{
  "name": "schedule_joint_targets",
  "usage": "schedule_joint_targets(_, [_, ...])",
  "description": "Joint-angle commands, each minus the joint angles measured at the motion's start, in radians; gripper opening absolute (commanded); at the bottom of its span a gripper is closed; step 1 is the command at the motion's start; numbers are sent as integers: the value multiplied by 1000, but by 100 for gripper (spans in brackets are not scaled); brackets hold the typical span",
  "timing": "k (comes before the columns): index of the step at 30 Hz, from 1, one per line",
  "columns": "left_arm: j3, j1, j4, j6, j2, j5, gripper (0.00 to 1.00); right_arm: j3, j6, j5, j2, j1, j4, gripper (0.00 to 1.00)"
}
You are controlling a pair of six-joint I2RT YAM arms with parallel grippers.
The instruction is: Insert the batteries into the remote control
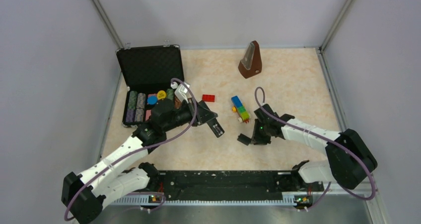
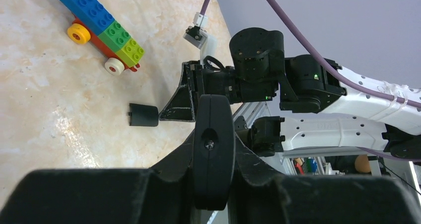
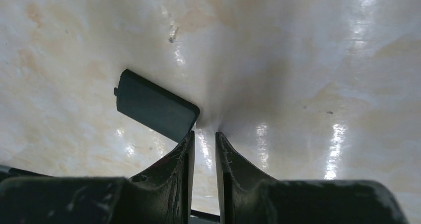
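Clamping slim black remote control [image 2: 213,149] edgewise, left jaws; right jaws slit-open beside flat cover [image 3: 155,107].

The remote control [image 2: 213,134] is being gripped edge-on between the fingers of the left gripper [image 2: 213,184], with its narrow black end being presented to the camera. Beyond it, the right gripper [image 2: 170,111] is being held tip-down at the marbled table [image 2: 44,110]. A small black cover piece [image 2: 143,114] is being seen flat on the surface just to its left. Farther off, a colourful toy-brick train [image 2: 102,33] is being shown standing on its wheels. The right arm's white links [image 2: 347,129] and a purple cable [image 2: 308,45] are being seen stretching away to the right.
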Motion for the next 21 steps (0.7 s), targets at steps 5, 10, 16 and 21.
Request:
schedule_joint_targets(5, [32, 28, -5, 4, -15, -3, 0, 112, -111, -36, -40, 19, -10, 29])
schedule_joint_targets(10, [87, 57, -135, 59, -47, -52, 0, 167, -266, 13, -59, 120, 9, 67])
schedule_joint_targets(16, [189, 93, -362, 114, -128, -279, 0, 242, -410, 105, 84, 194, -47, 78])
schedule_joint_targets(21, [239, 99, -541, 70, -217, -585, 0, 321, -560, 91, 202, 226, -131, 79])
